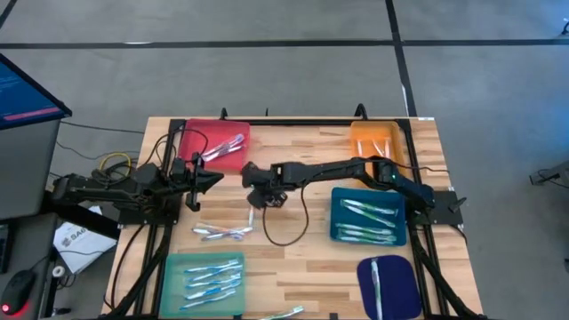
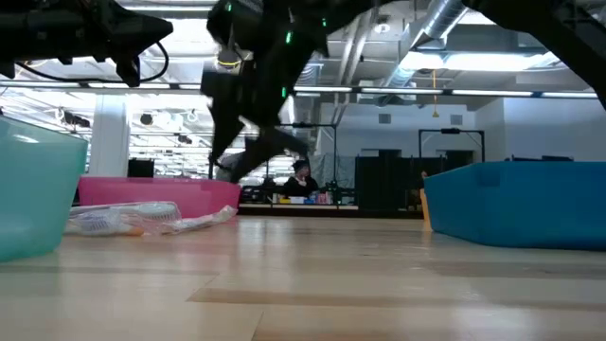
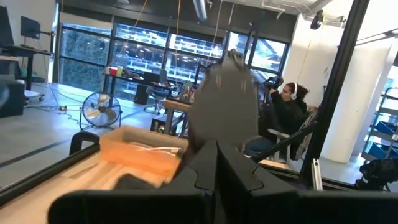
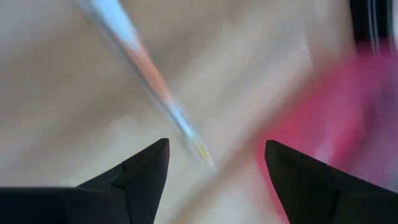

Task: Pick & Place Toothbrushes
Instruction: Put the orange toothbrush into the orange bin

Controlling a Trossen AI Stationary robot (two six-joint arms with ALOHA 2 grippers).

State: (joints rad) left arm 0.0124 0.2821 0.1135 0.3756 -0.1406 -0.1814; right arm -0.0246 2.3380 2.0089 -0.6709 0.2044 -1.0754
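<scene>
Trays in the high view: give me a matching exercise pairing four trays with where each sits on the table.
Things:
1. pink tray
2. orange tray
3. teal tray
4. navy tray

Places:
A. near edge, right arm's side
B. far edge, left arm's side
C. near edge, left arm's side
D. far edge, right arm's side

Pairs: 1-B, 2-D, 3-C, 4-A

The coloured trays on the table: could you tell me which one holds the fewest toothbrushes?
The dark blue tray at the table's near right corner: the high view shows a single toothbrush in it, while the pink, orange, teal and light green trays each hold several.
</scene>
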